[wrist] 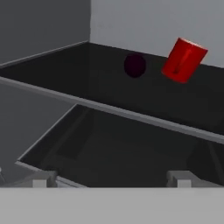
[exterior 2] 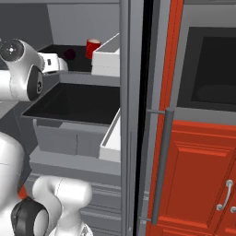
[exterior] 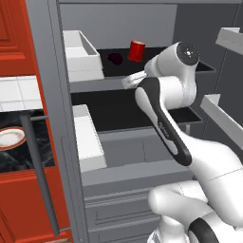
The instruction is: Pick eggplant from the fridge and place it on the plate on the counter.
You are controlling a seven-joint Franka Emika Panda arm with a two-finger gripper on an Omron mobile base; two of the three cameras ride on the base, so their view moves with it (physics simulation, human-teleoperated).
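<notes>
The scene is a rendered kitchen with red panelled cupboards, a glossy black marble counter (exterior: 19, 154) with pale veining, and an open fridge (exterior: 118, 28), a tall grey cabinet fitted with flat black shelves, white box-shaped door bins and a long grey bar handle. Task status: the pick has not begun. The eggplant (wrist: 134, 65), a small rounded lump of very dark purple with a matte, near-black surface, rests on the upper black shelf toward the back wall, just beside a smooth red cylindrical can (wrist: 183, 60) but not touching it. The gripper (wrist: 111, 178) is positioned at the front edge of the shelves, aimed at the eggplant and well apart from it; its two finger tips stand spread wide with nothing between them. The plate (exterior: 10, 137), small, round and white with a reddish-brown rim, lies bare on the counter to the left of the fridge. Remaining steps, as judged from this state: reach into the upper shelf, grasp the eggplant, withdraw, carry it to the plate and release.
</notes>
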